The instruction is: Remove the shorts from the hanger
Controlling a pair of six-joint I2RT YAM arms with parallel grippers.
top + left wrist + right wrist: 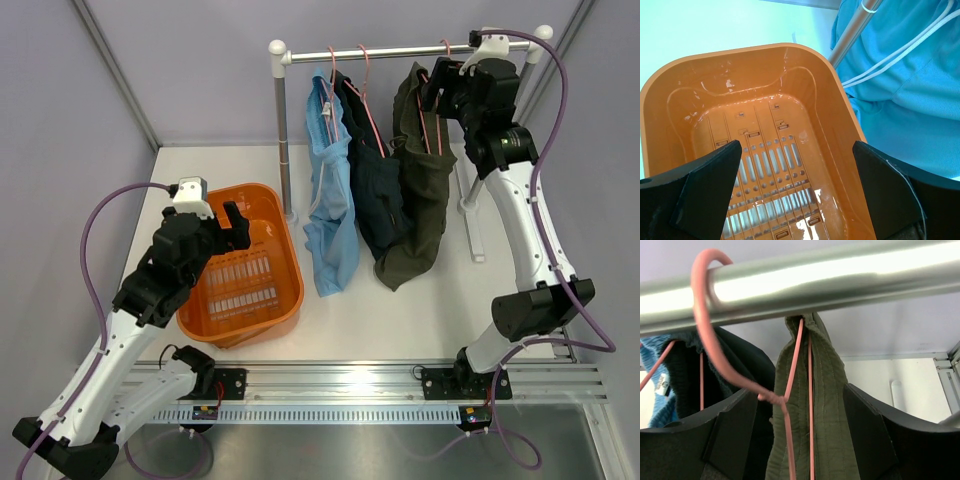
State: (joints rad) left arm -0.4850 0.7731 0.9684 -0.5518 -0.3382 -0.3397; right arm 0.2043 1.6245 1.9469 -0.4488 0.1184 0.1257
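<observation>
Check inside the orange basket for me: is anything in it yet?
Nothing visible: the orange basket shows only its bare slotted floor and glossy walls. The left gripper is open above it.

The left arm (120, 320) and the right arm (530, 220) are alike, with smooth white tubular link shells joined by chunky matte black joint housings. A glossy purple cable (95, 225) loops off the left one, and a second purple cable (560, 90) arcs off the right. Each wrist carries a small white boxy camera housing (190, 192). The left gripper (228, 222) has broad, flat, wedge-shaped black fingers (710, 185), one traced by a thin pale wire. The right gripper (440, 85) has matching black fingers (735, 435). Black base blocks (215, 382) sit at the near edge of the white table (420, 320).
</observation>
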